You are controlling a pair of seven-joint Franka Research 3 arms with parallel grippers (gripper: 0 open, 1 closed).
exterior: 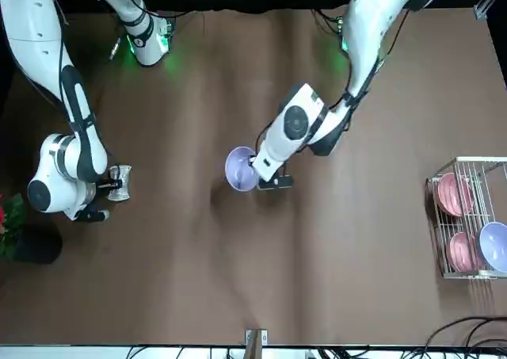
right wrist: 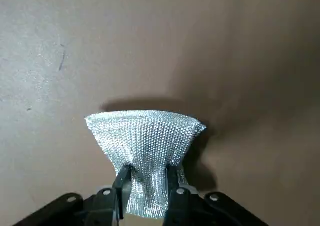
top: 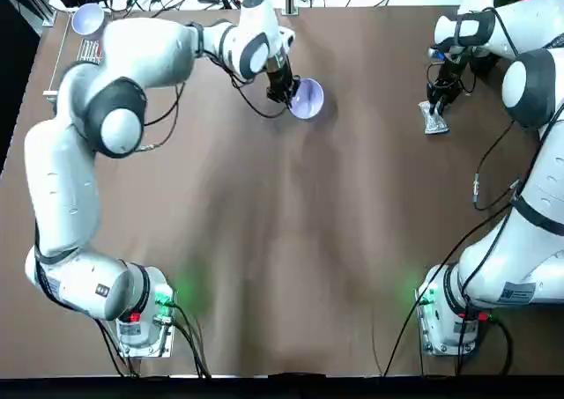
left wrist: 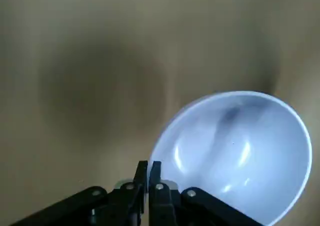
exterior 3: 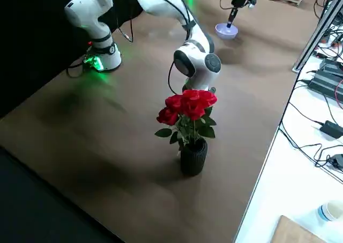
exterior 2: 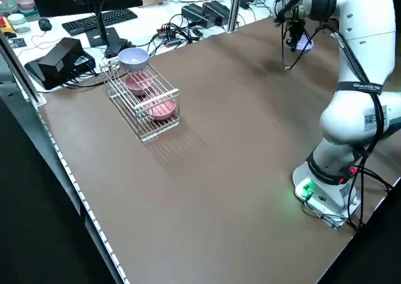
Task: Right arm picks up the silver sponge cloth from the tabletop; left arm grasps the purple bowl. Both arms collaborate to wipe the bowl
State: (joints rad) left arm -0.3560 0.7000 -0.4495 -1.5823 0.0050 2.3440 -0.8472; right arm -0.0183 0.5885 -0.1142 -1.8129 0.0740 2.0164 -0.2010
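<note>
At the robot's far left, the wire dish rack held pink bowls and a pale blue bowl.

Next came the left gripper, over the far middle of the table. Its fingers were pressed nearly together, pinching the purple bowl by one edge. The bowl hung to the right of those fingers, off the tabletop, its glossy inside showing to the overhead camera.

Well apart, farther right, the right gripper had its fingers parted by the narrow waist of the silver sponge cloth, seemingly gripping both sides. The cloth's long axis ran between them, one flared end toward the robot's bases. Whether it touched the table could not be told.

The bowl lay to the cloth's left, at much the same depth, so wiping probably called for closing that sideways gap; a hard push might have twisted the bowl in its edge grip.

Red roses stood at far right.
</note>
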